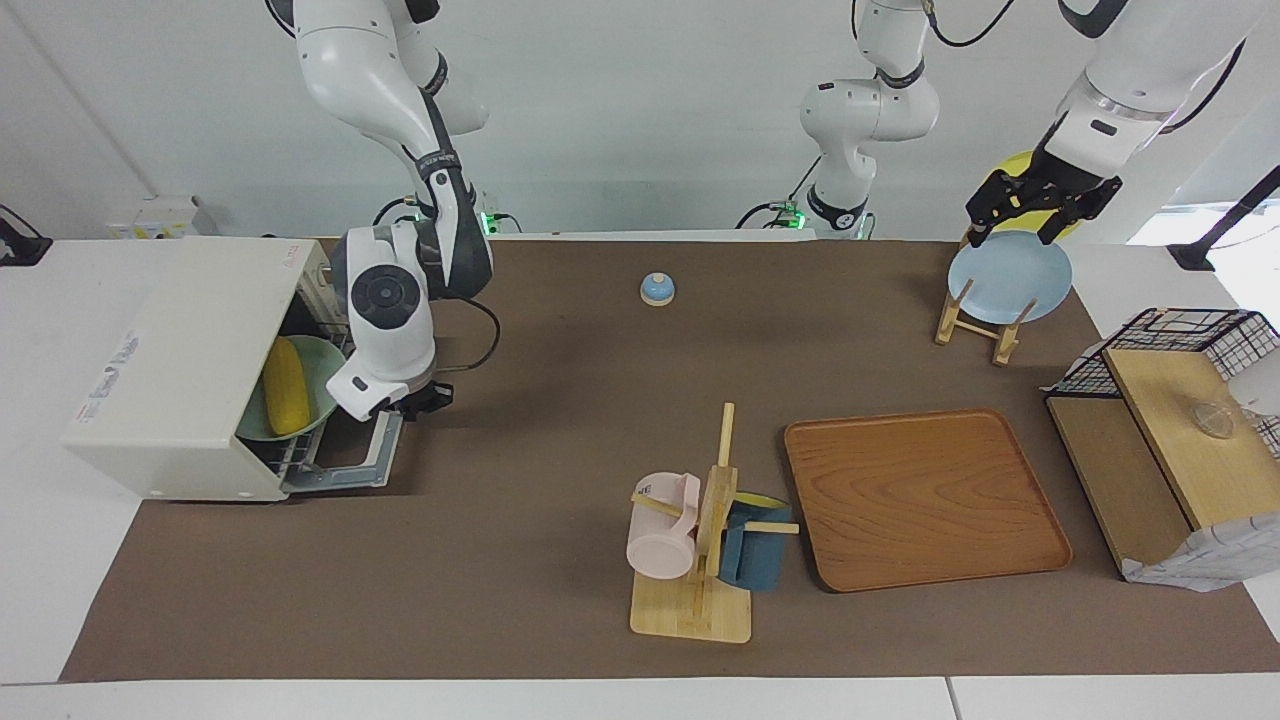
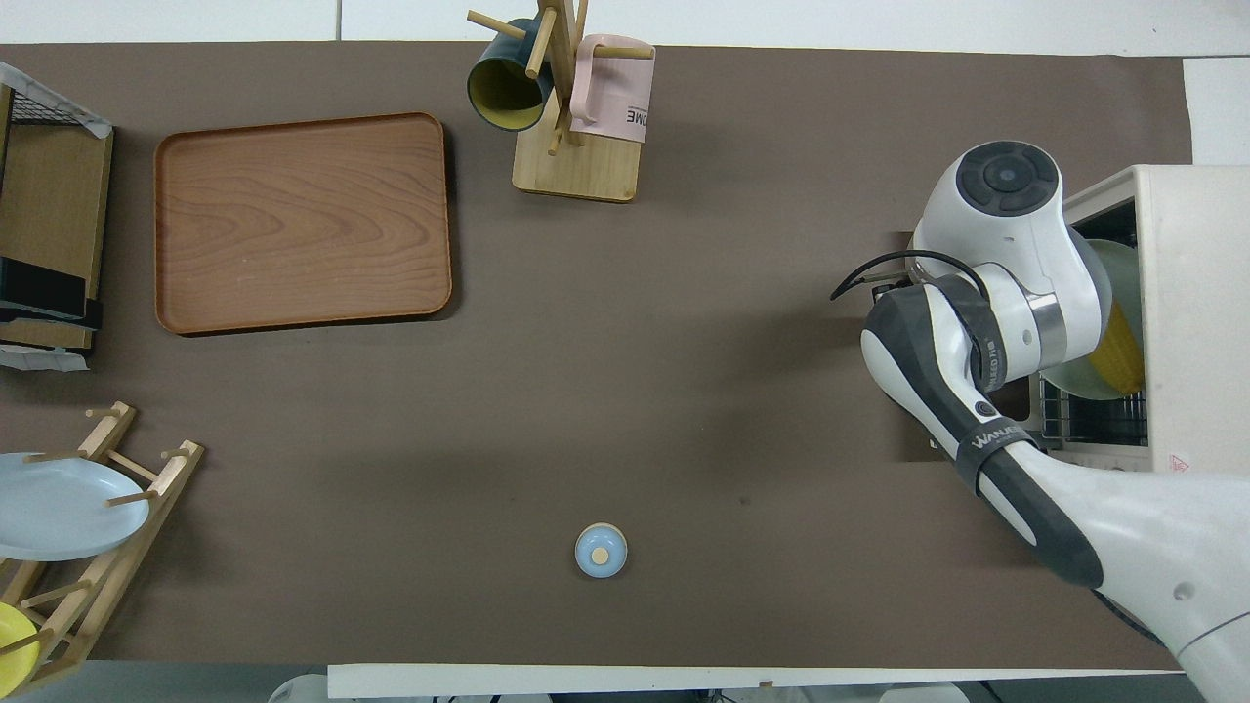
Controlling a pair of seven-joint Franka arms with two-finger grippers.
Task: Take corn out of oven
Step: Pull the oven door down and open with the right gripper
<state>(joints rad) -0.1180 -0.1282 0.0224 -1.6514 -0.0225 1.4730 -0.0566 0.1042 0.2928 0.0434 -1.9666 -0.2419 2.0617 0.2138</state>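
The cream-white oven (image 1: 190, 360) stands at the right arm's end of the table, its door (image 1: 350, 455) folded down open. The yellow corn (image 1: 286, 385) lies on a pale green plate (image 1: 325, 362) on the wire rack, partly drawn out of the opening. It also shows in the overhead view (image 2: 1118, 351), half covered by the arm. My right gripper (image 1: 420, 400) hangs low over the open door, beside the plate's rim. My left gripper (image 1: 1012, 232) is open and empty, high above the table.
A small blue bell (image 1: 657, 289) sits mid-table nearer the robots. A mug tree (image 1: 700, 530) with a pink and a dark blue mug stands beside a wooden tray (image 1: 925, 497). A black wire basket (image 1: 1180, 340) stands at the left arm's end.
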